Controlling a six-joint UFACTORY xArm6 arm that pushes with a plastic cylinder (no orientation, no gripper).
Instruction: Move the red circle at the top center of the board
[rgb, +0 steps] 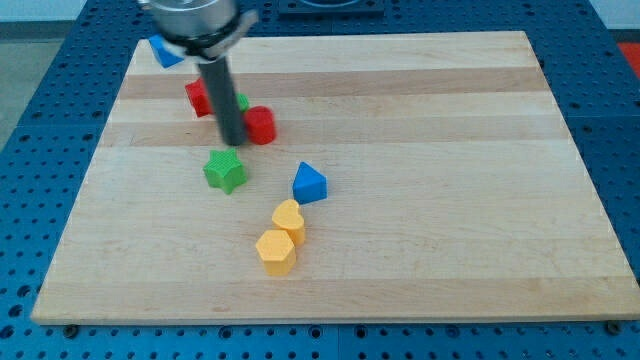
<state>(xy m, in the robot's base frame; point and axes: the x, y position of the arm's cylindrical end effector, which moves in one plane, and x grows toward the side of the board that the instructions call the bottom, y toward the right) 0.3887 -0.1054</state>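
Jaws: none on this rig, so no spread or pinch to report, just a rod whose tip (232, 143) sits touching or just beside the left edge of the red circle (261, 125), upper left of the board (420, 250). Risk: a second red block (198, 97) and a green block (241, 102), mostly hidden by the rod, crowd the tip from behind, so a wide sweep could drag them along. An off-centre push could also spin the circle off course, down toward the green star (225, 171) or blue block (309, 184), missing top centre.
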